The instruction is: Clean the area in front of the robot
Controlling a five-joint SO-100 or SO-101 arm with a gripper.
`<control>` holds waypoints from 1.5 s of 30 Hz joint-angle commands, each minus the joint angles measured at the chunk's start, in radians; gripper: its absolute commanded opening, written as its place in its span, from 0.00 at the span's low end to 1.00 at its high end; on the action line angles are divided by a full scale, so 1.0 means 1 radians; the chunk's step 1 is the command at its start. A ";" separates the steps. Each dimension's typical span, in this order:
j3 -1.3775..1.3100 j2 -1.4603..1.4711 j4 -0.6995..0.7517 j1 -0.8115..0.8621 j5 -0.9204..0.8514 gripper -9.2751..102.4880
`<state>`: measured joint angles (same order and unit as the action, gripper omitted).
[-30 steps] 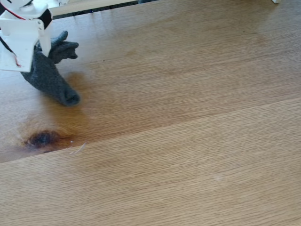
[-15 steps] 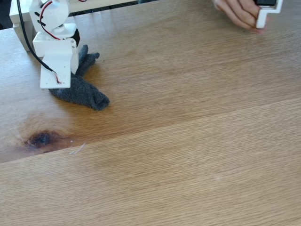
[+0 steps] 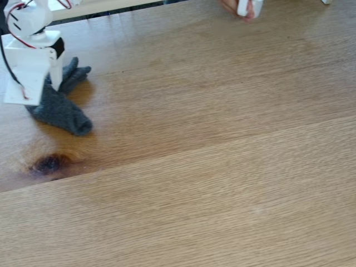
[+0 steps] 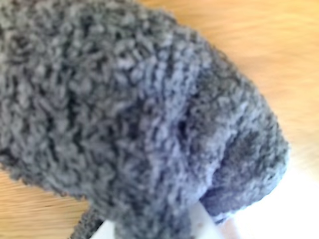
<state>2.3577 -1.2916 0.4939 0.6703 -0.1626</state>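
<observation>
The light-brown oak tabletop (image 3: 222, 167) spans the fixed view, with a dark knot (image 3: 50, 163) at the left. The white robot arm (image 3: 28, 61), with red and black wires, stands at the top left. Its gripper (image 3: 51, 92) points down, shut on a grey knitted cloth (image 3: 64, 114) that presses on the wood just above the knot. The fingertips are buried in the cloth. In the wrist view the grey cloth (image 4: 129, 109) is very close, blurred tabletop (image 4: 279, 45) lies behind it, and a white jaw edge shows at the bottom.
A person's hand (image 3: 231, 5) holding a small white part (image 3: 243, 8) reaches in at the top edge, right of centre. A white board (image 3: 105, 6) runs along the back edge behind the arm.
The arm and cloth swung right half a second ago and have now come back left, near where they were a second ago. The hand with the white part has shifted left along the top edge.
</observation>
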 commanded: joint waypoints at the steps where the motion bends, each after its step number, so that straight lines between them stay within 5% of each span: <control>1: -0.032 0.002 -0.035 0.181 -0.077 0.08; 6: -0.031 -0.046 -0.017 0.250 -0.072 0.08; 10: -0.034 -0.212 0.132 0.196 0.044 0.08; 14: -0.029 -0.442 0.279 0.025 0.166 0.08; 20: -0.034 -0.623 0.299 -0.353 0.207 0.08; 26: -0.037 -0.518 0.170 -0.623 0.227 0.08; 35: -0.156 -0.123 -0.377 -0.747 0.230 0.08; 45: -0.675 0.357 -0.351 -0.746 0.164 0.08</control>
<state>1.9251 -1.0032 0.1749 -0.0813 0.0491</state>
